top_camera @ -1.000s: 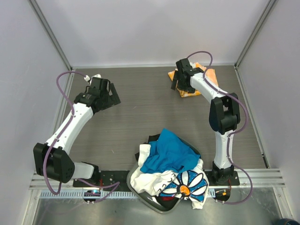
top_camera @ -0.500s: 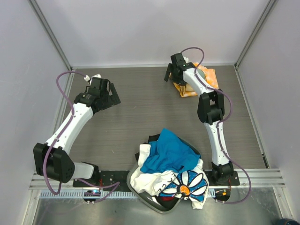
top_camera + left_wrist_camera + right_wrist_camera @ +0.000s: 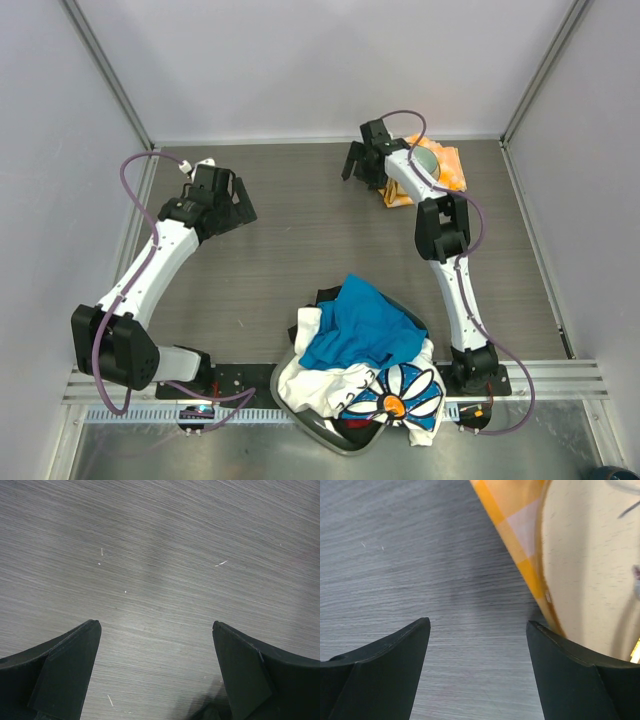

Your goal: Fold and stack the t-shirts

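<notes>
Grey table (image 3: 300, 230), heaped t-shirts (image 3: 360, 338)

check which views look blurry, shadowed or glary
Top view: sharp, evenly lit, soft shadows only. Left wrist: table grain fairly crisp, a faint pale sheen down the middle, fingers dark and featureless. Right wrist: napkin close and soft-edged, a dim shadow beside it.

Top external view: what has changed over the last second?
The right gripper swung toward the robot's left, off the checked napkin and over bare table, jaws open and empty. Nothing was taken hold of or let go. The left gripper, also open, and the heap of t-shirts stayed put.
</notes>
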Tool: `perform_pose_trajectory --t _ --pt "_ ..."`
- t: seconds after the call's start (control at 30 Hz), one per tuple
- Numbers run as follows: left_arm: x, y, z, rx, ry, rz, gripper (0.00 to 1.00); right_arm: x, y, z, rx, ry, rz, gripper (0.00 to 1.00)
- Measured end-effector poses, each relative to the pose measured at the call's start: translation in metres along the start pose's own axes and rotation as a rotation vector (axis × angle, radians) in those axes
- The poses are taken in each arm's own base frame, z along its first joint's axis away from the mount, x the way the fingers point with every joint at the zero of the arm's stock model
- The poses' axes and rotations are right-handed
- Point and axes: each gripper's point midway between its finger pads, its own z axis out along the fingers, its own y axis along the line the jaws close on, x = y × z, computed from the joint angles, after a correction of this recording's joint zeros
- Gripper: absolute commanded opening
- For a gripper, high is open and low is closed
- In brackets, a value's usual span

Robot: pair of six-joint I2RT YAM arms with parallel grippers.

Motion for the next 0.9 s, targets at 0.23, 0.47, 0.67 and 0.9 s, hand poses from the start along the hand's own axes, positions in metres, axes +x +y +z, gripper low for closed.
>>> perform_pose_trajectory --t 0.23,0.47,0.67,0.9 --pt "0.000 0.001 0.000 -0.004 -0.001 0.000 1.00 0.006 0.007 0.008 -0.029 0.015 0.004 0.84" --pt "0.000 0.001 0.001 -0.008 -0.003 0.001 1.00 0.000 -0.003 0.012 0.014 -0.009 0.000 0.84" --pt "0.000 0.002 0.002 -0.011 0.000 0.002 1.00 -0.005 -0.011 0.015 0.041 -0.030 0.002 0.84" --pt "0.001 0.003 0.005 -0.023 0.004 0.008 1.00 -0.033 -0.045 0.021 0.080 -0.082 0.055 0.84"
